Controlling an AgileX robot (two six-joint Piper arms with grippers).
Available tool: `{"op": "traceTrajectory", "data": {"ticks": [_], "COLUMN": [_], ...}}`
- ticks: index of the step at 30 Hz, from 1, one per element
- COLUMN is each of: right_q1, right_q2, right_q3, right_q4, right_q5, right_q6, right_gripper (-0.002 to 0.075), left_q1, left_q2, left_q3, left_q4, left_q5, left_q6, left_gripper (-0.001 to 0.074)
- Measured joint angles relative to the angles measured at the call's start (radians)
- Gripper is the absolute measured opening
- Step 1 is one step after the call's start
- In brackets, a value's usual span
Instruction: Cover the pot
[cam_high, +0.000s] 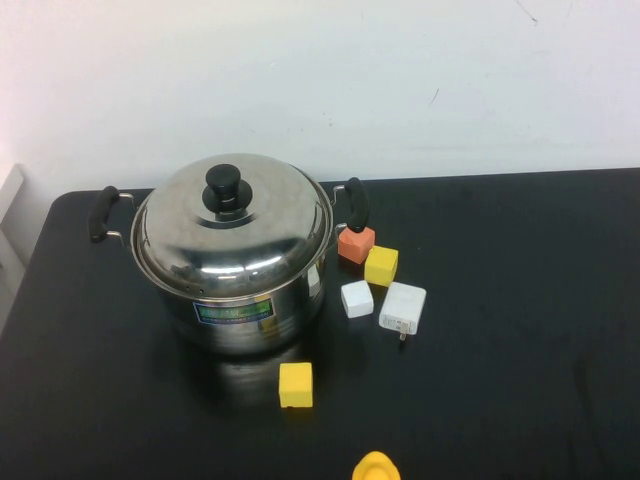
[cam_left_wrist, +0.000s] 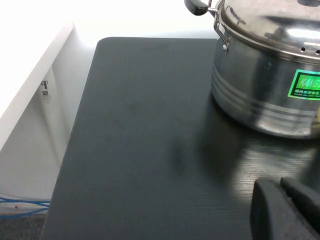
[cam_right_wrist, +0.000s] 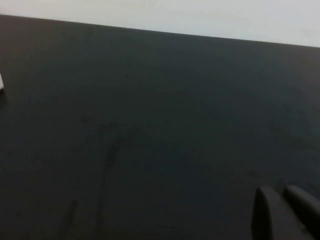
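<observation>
The shiny steel pot (cam_high: 240, 315) with black side handles and a blue-green label stands on the black table (cam_high: 520, 300), left of centre. The domed steel lid (cam_high: 235, 240) with a black knob (cam_high: 223, 188) sits on top of it. In the left wrist view the pot (cam_left_wrist: 260, 95) and lid (cam_left_wrist: 270, 20) show close by. My left gripper (cam_left_wrist: 280, 187) is well above the table beside the pot, shut and empty. My right gripper (cam_right_wrist: 281, 192) is shut and empty over bare table. Neither arm shows in the high view.
Right of the pot lie an orange block (cam_high: 355, 243), a yellow block (cam_high: 381, 265), a white block (cam_high: 357, 298) and a white charger (cam_high: 403, 308). Another yellow block (cam_high: 295, 385) lies in front of the pot. A yellow object (cam_high: 375, 467) sits at the front edge.
</observation>
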Motion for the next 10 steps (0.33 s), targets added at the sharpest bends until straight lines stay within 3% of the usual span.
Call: {"op": "traceTrajectory", "data": {"ticks": [10], "right_q1": [0.000], "right_q2": [0.000], "right_q3": [0.000], "right_q4": [-0.002], "right_q5": [-0.002], "right_q6": [0.123], "right_gripper": [0.0030], "left_q1": [0.000], "left_q2": [0.000], "left_q3": [0.000], "left_q4": [0.000], "left_q5": [0.000], "left_q6": [0.000], "left_gripper": [-0.0002]}}
